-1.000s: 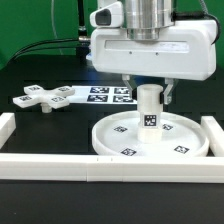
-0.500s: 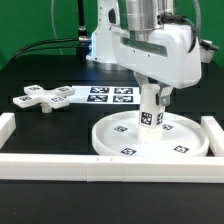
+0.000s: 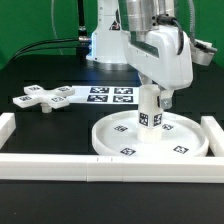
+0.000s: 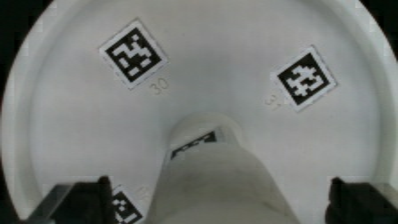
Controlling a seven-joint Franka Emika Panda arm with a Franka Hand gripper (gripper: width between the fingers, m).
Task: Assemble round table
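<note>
The large white rimmed disc [image 3: 108, 136] lies flat on the table at the exterior view's right. The short cylinder leg [image 3: 148, 113] stands upright on its central hub. My gripper [image 3: 152, 98] is straight above the leg, with a finger on each side of its top. In the wrist view the leg [image 4: 222, 165] rises from the disc [image 4: 214, 60], and the dark fingers [image 4: 80, 205] stand a little apart from it on both sides, so my gripper [image 4: 222, 208] is open. The cross-shaped foot [image 3: 42, 98] lies at the exterior view's left.
The marker board [image 3: 108, 95] lies behind the disc, next to the foot. White border rails run along the front [image 3: 100, 166], the left [image 3: 8, 126] and the right [image 3: 213, 135]. The robot base stands at the back.
My wrist has turned about the leg's axis; the gripper body, once square to the camera, now stands angled. The leg stays upright on the hub.
</note>
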